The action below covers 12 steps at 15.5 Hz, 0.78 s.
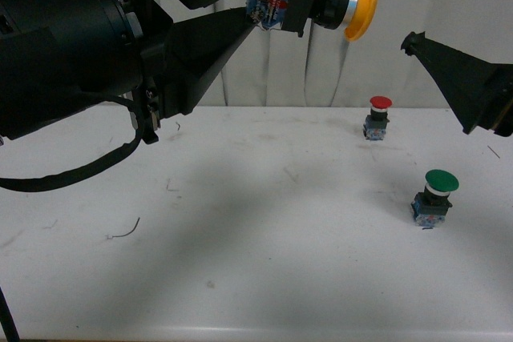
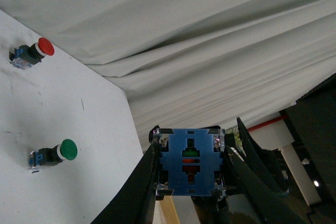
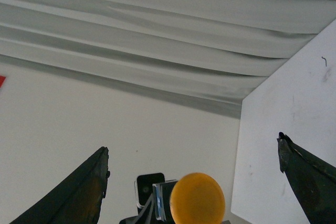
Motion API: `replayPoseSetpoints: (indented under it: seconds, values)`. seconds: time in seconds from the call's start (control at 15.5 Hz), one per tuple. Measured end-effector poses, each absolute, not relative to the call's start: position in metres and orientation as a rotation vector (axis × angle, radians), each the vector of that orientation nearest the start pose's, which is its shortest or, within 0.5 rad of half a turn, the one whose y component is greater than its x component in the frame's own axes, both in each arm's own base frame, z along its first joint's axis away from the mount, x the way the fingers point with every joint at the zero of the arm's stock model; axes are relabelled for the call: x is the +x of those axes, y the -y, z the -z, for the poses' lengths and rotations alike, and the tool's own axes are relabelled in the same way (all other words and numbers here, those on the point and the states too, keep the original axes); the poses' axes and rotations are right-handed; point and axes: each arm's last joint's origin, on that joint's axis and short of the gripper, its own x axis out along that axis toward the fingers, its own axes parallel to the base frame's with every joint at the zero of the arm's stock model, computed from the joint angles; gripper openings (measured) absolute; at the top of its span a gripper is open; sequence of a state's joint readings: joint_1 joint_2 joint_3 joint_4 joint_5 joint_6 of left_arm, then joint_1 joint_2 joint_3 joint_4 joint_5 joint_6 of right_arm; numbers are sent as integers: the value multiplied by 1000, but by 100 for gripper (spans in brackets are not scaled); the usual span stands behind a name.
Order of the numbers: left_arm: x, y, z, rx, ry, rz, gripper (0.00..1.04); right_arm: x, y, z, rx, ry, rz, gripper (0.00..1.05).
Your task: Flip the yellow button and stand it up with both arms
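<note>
Now, I've got the left gripper [image 1: 269,4] clamped on the blue base of the yellow button [image 1: 338,2], high above the table [image 1: 240,238], long axis level, cap aimed at my wide-spread, empty right gripper [image 3: 190,149] close by.

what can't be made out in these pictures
- Front view: only one finger of the right end effector shows; the right edge cuts off the rest.
- Left wrist view: the cap of the yellow button is hidden behind its own base.
- Right wrist view: its base is mostly behind the cap and cut by the bottom edge.
- Front view: base details of the red button and green button are too small.
</note>
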<state>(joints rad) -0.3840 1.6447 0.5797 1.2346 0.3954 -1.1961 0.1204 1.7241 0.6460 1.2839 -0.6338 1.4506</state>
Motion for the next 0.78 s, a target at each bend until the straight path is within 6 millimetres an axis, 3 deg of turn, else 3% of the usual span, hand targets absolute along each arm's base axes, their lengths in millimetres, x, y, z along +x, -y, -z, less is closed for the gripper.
replayPoseSetpoints:
  seconds: [0.19, 0.45, 0.78]
  values:
    - [279, 120, -199, -1126, -300, 790, 30, 325, -72, -200, 1362, -419, -809, 98]
    - [280, 116, -199, -1128, -288, 783, 30, 332, -86, -189, 1439, -574, -854, 98]
    - [280, 118, -200, -1131, -291, 793, 30, 322, -98, -187, 1433, -710, -935, 98]
